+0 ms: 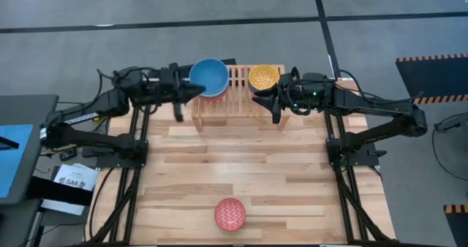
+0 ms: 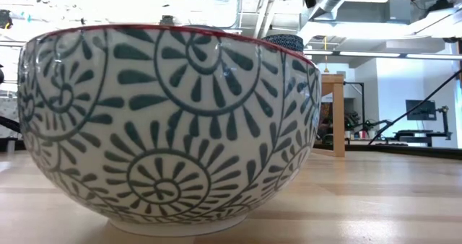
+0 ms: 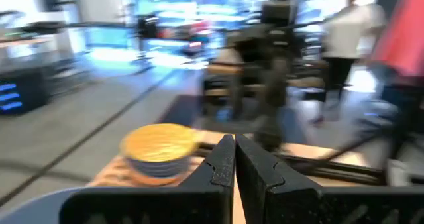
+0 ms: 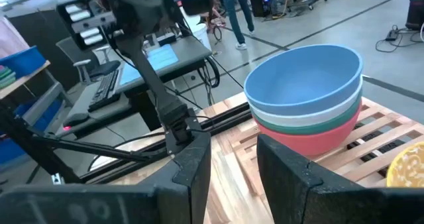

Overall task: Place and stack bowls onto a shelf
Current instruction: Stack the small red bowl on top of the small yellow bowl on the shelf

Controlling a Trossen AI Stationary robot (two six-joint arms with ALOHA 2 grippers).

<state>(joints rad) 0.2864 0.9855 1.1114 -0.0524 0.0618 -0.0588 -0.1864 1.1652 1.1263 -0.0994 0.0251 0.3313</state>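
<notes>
While most bowls sit on the shelf (image 1: 235, 93) at the table's (image 1: 248, 174) far edge, one patterned red bowl (image 1: 229, 214) stands alone near the front edge, well apart from the rack. In the low view that bowl (image 2: 170, 128) fills about the left two thirds of the picture: white outside with dark teal spiral and leaf marks, a thin red rim, upright on the planks.

On the shelf's left end is a stack (image 4: 310, 101) with a light blue bowl (image 1: 209, 75) on top; the right wrist view shows it nested in a white one, then a teal one, then a red bowl at the bottom, all upright on the slats. On the shelf's right end stands a yellow bowl (image 1: 264, 77), on top of a darker one whose colour I cannot make out. The left wrist view shows the yellow bowl (image 3: 161, 144) too, blurred.

The left gripper (image 1: 179, 101) is just beside the blue stack, at the shelf's left end. In its wrist view its fingers (image 3: 222, 164) are pressed together with nothing between them. The right gripper (image 1: 280, 108) is just beside the yellow bowl, at the shelf's right front corner. In its wrist view its fingers (image 4: 195, 161) stand apart with an empty gap between them.

Beyond the table, the wrist views show a workshop floor, a desk (image 4: 142, 61) with a keyboard, and people (image 3: 344, 32) standing in the distance.
</notes>
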